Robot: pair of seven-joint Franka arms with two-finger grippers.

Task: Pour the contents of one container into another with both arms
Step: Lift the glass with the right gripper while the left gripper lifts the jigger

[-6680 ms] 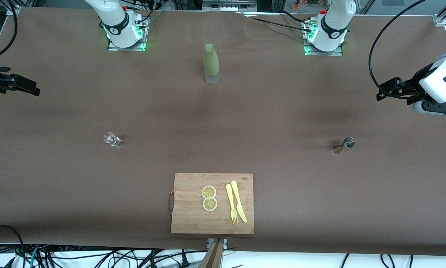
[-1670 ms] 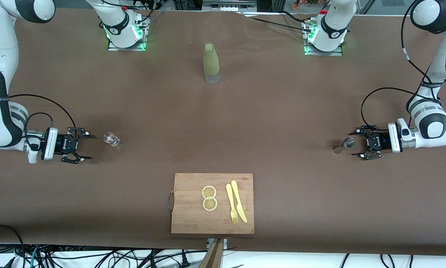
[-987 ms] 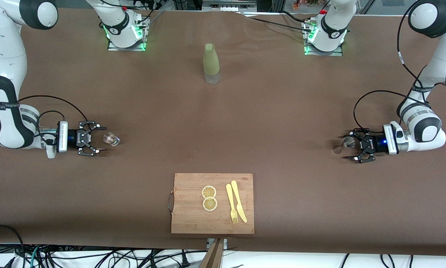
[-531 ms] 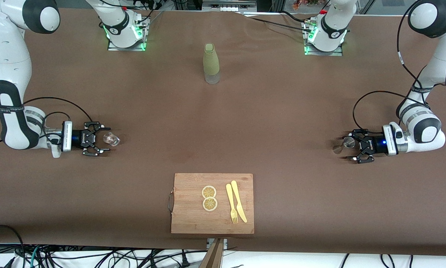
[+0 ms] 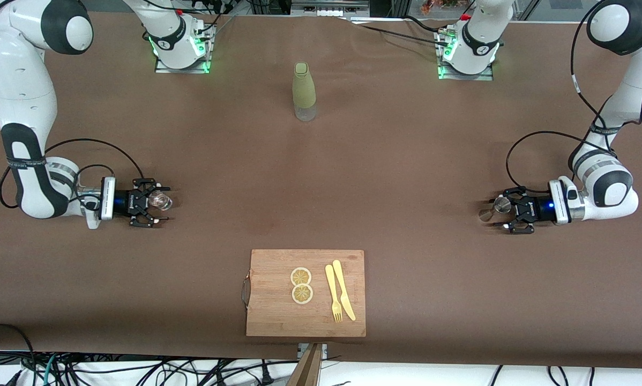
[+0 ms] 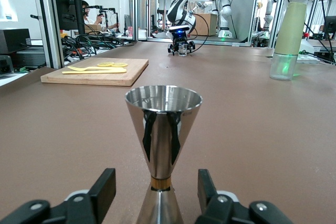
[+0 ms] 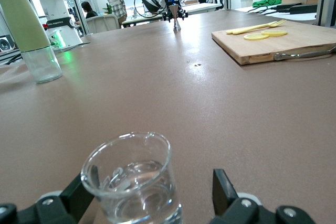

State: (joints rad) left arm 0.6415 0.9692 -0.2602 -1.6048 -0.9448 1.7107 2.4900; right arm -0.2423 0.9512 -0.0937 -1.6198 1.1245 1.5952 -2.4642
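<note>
A small clear glass with clear liquid in it stands toward the right arm's end of the table. My right gripper lies low on the table, open, its fingers on either side of the glass with gaps showing. A steel double-cone jigger stands upright toward the left arm's end. My left gripper is open around it at table height. In the left wrist view the jigger stands between the black fingers and touches neither of them.
A green-sleeved bottle stands midway between the two arm bases. A wooden cutting board lies near the front camera's edge, bearing two lemon slices, a yellow fork and a yellow knife.
The right gripper has slid forward until the glass sits between its fingers. The left gripper has crept onto the jigger and its fingers have narrowed.
</note>
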